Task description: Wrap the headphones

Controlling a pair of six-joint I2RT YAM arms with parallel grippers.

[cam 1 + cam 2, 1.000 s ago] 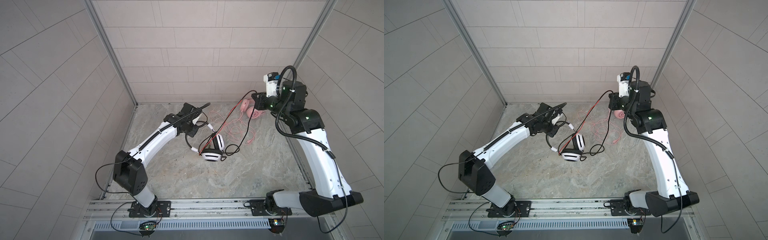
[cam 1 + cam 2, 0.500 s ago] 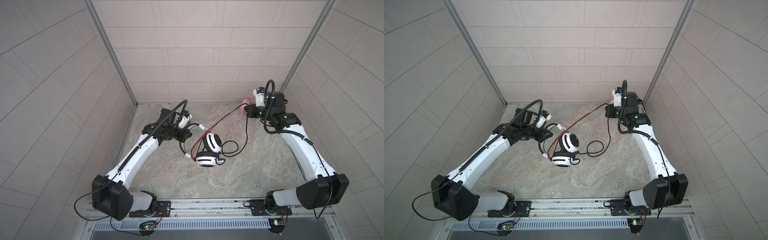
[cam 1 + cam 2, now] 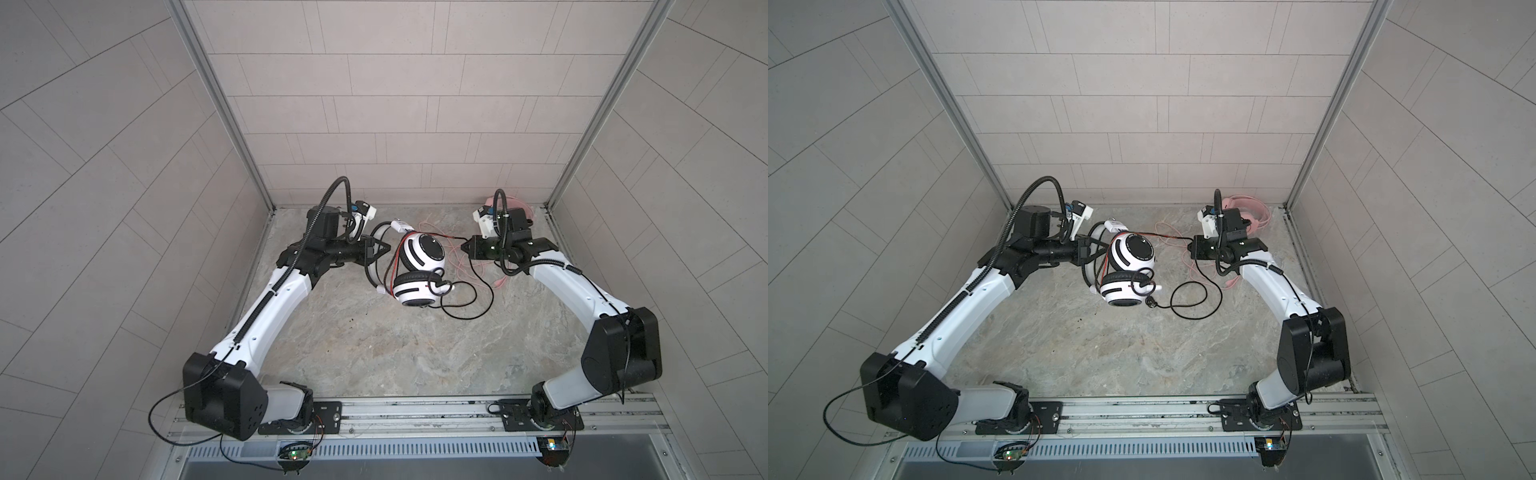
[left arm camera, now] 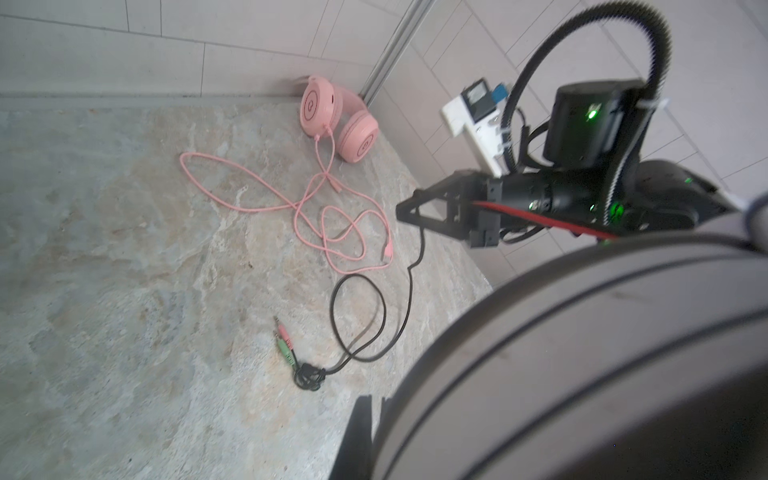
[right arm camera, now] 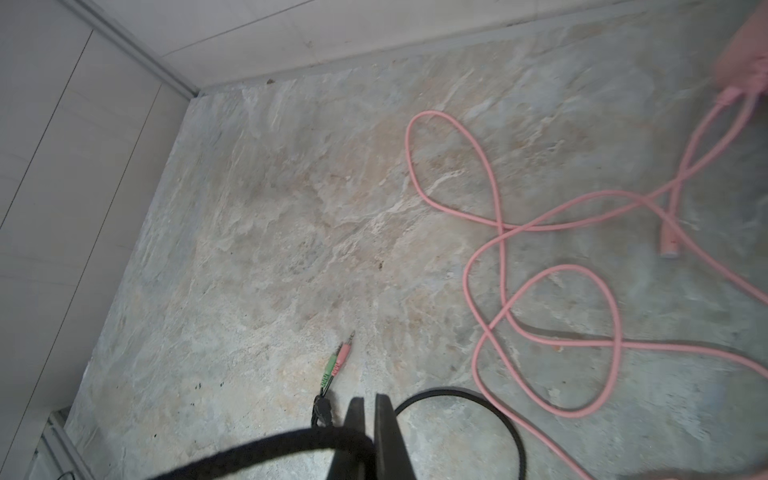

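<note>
Enclosure: stone-look floor (image 3: 374,353), tiled walls (image 3: 374,124) on three sides, rail (image 3: 415,415) along the near edge.

Open room: the floor is bare from both grippers to the rail, except for the black cord's loop and plugs. The back wall stands close behind them, and a side wall is near the right gripper's outer side.

Left gripper (image 3: 385,249): jaws pressed together on the headband (image 3: 373,232) of the white headset (image 3: 419,259). The cups sit just past its tips, toward the right gripper.

Right gripper (image 3: 466,246): jaws pinching the black cord (image 3: 469,303). One run stretches to the white headset. The rest drops from the tips, loops on the floor toward the rail and ends in plugs (image 4: 284,343).

Pink headset (image 4: 332,120): behind the right gripper, in the far corner by the wall. Its pink cord (image 4: 249,191) lies loose on the floor beneath that gripper, just beside the black loop.
</note>
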